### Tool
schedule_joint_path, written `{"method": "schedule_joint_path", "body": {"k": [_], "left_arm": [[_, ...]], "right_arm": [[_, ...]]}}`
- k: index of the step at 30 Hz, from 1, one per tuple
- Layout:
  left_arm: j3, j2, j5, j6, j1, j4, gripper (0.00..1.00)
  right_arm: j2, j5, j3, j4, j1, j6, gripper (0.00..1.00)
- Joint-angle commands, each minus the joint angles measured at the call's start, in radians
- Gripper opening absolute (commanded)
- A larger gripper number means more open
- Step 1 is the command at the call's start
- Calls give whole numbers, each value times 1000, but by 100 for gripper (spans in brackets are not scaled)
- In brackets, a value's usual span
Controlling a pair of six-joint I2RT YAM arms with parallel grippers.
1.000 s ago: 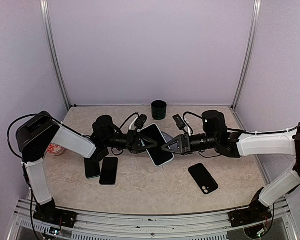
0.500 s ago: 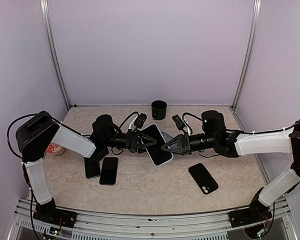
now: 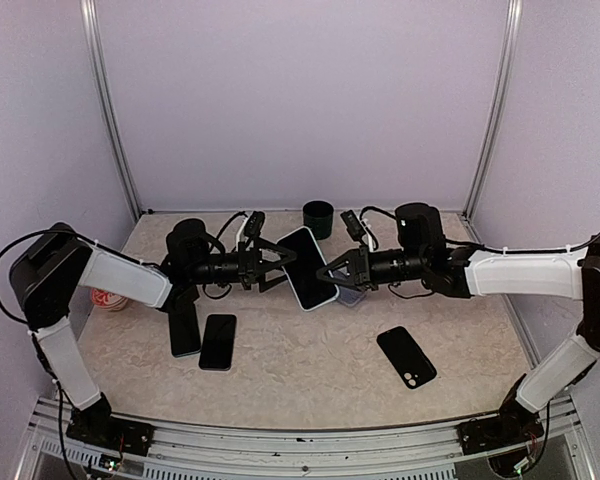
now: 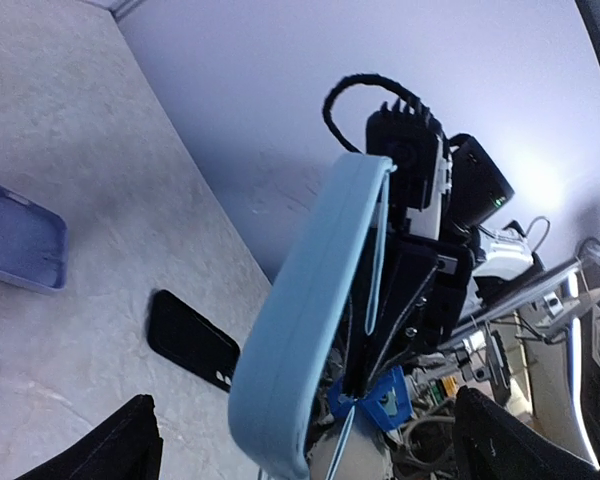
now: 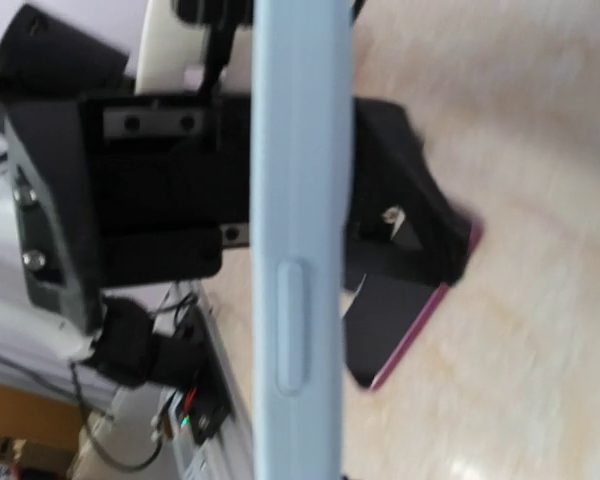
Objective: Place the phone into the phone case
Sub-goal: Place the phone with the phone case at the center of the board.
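**Phone and case held up in front of the cup, between two hands**

The phone [image 3: 306, 265], dark glass up, sits in a pale blue case [image 4: 300, 330]. The pair is raised off the worktop [image 3: 310, 400], just in front of the cup [image 3: 318, 218].

I judge the phone stiff, weighty for its size and slick on the glass. The case is soft and will bend, so take hold along the long edges and press at the corners, not on the screen.

The left hand [image 3: 272, 267], to the cup's left, has its fingers [image 4: 120, 450] spread wide, with the case edge standing between them untouched. The right hand [image 3: 330, 272], to the cup's right, meets the opposite edge. It pinches that edge, though its own view hides its fingers.

Only the overhead view shows the screen and both hands together. The left wrist view shows a thin lip of the case standing off one edge, so seating looks unfinished. The right wrist view shows the case's moulded side button [image 5: 292, 325].
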Motion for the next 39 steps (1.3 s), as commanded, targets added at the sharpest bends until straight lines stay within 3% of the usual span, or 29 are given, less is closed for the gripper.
{"method": "schedule_joint_path", "body": {"k": [1, 4, 7, 18, 27, 39], "left_arm": [[-4, -138, -225, 141, 59, -316, 99], [67, -247, -433, 266, 83, -648, 99], [94, -341, -536, 331, 116, -835, 99], [-179, -764, -552, 324, 408, -951, 99], [-270, -905, -505, 379, 468, -995, 99], [-312, -1028, -476, 455, 471, -1040, 99]], "right_arm": [[101, 68, 173, -69, -15, -53, 0], [208, 62, 312, -138, -16, -95, 0], [322, 63, 449, -188, -15, -114, 0], [708, 213, 826, -138, 1, 19, 0], [949, 327, 1018, -25, 36, 176, 0], [1155, 336, 1178, 30, 58, 312, 0]]}}
